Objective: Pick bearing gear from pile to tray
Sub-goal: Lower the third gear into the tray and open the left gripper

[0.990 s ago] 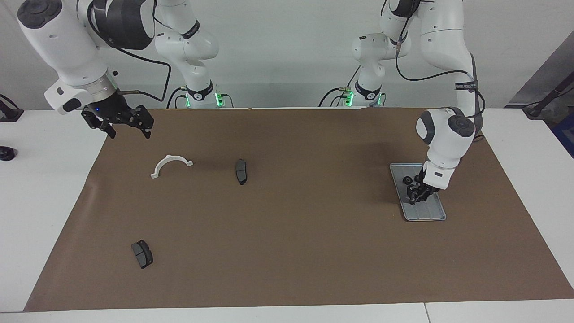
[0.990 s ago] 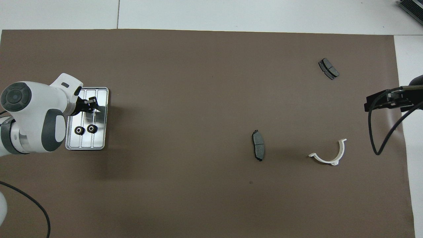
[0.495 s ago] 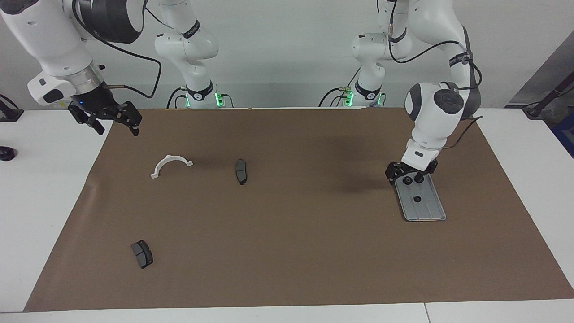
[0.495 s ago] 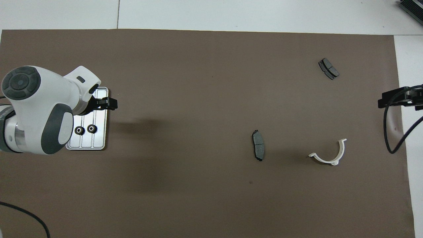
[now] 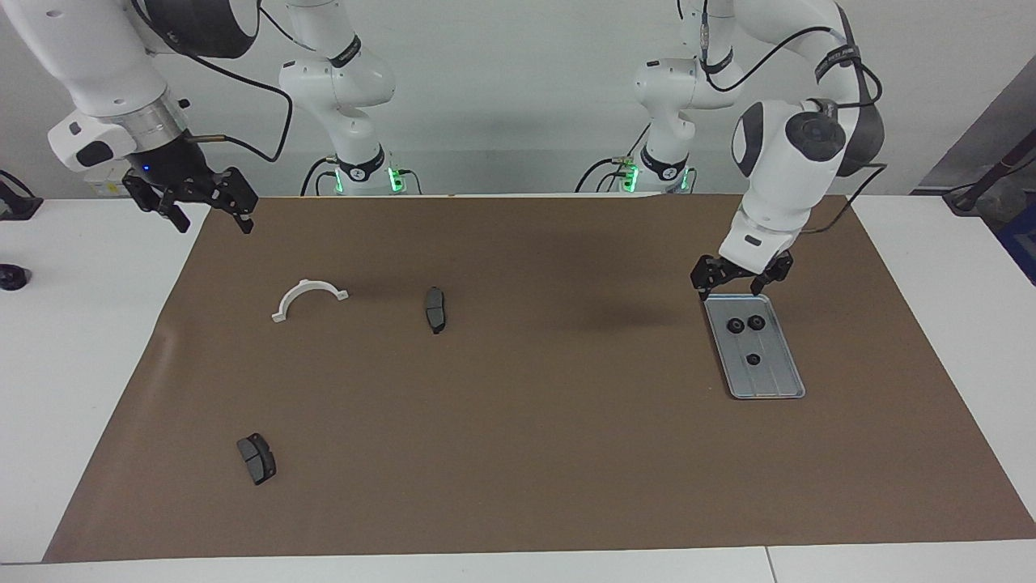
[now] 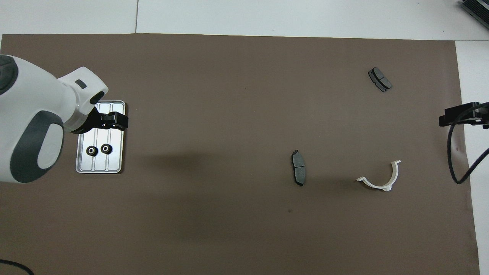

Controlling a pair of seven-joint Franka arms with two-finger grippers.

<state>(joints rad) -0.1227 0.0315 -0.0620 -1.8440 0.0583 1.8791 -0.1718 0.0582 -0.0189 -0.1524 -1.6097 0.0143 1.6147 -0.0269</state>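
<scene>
Left tool (image 5: pixel 740 282) (image 6: pixel 114 120) is up in the air over the tray, fingers spread wide, nothing between them. Left arm comes down from its base and bends over that end of the desk (image 5: pixel 97 340).

Tray lies flat on the brown mat (image 5: pixel 526 453) (image 6: pixel 229 95) at the left arm's end of the desk, long side running away from the robots. Three bearing gears on it, all small, black, round. Two bearing gears sit side by side (image 5: pixel 736 325) (image 5: pixel 757 322), close but apart, near the tray's robot-side end; in the overhead view these are the pair at (image 6: pixel 91 151) and (image 6: pixel 106 148). Third bearing gear (image 5: pixel 753 359) lies alone around mid-tray, farther from the robots than the pair; in the overhead view the left tool covers it. Tool touches none of them.

Right tool (image 5: pixel 202 206) (image 6: pixel 458 115) hangs in the air over the mat's edge at the right arm's end, fingers spread apart, empty. Right arm waits there.

Rest of the mat: white half-ring clamp (image 5: pixel 307 298) (image 6: pixel 382 179) toward the right arm's end. Dark brake pad (image 5: pixel 435 309) (image 6: pixel 298 168) beside the clamp, toward the middle of the desk. Second brake pad (image 5: pixel 256 458) (image 6: pixel 379 79) lies farther from the robots than the clamp, well apart from it, toward the right arm's end. No pile of gears shows on the mat.
</scene>
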